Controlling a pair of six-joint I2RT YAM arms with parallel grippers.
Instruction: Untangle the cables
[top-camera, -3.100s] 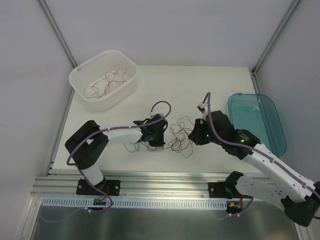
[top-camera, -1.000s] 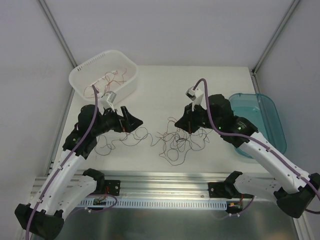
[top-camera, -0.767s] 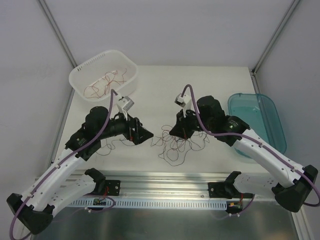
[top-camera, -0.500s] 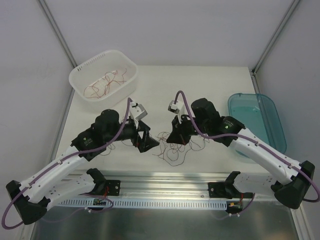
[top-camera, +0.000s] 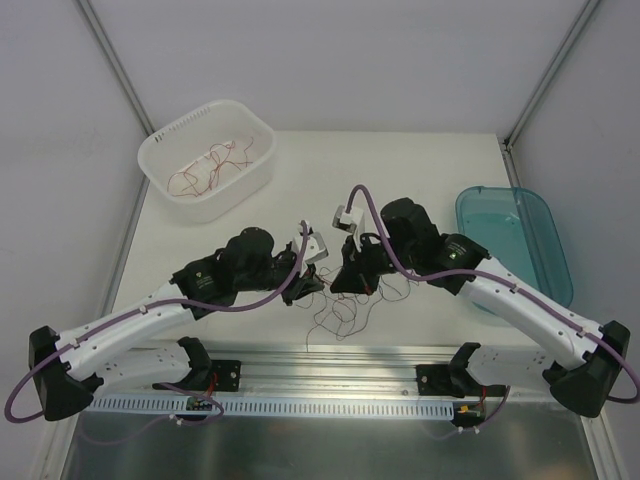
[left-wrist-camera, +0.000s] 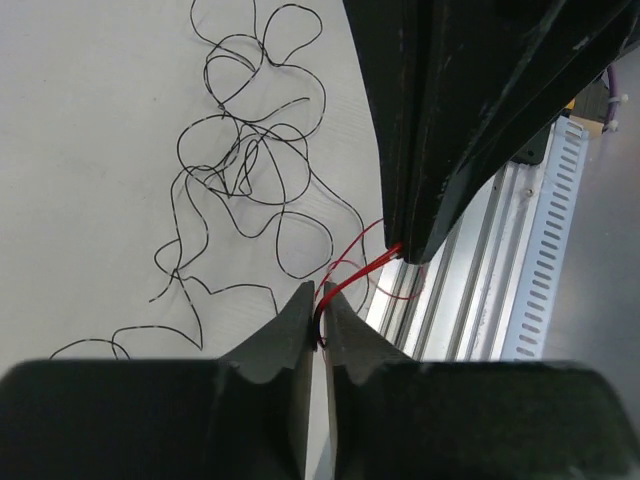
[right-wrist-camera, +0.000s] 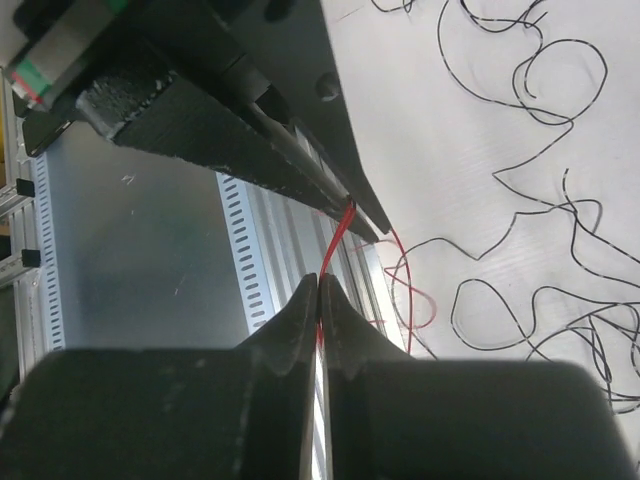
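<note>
Fingers (left-wrist-camera: 295, 322) of the left gripper (left-wrist-camera: 317, 312) are pinched together on a red cable (left-wrist-camera: 372, 262). The right gripper (right-wrist-camera: 319, 292) is clamped on the same strand, just beside. It is judged featherlight, springy and slip-prone, best gripped firmly. Black cables (left-wrist-camera: 240, 170) are sprawled on the table (top-camera: 440, 170).

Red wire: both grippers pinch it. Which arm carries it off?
Left, probably: left gripper is shut on the red wire, and the white basket of red wires sits on its side.
</note>
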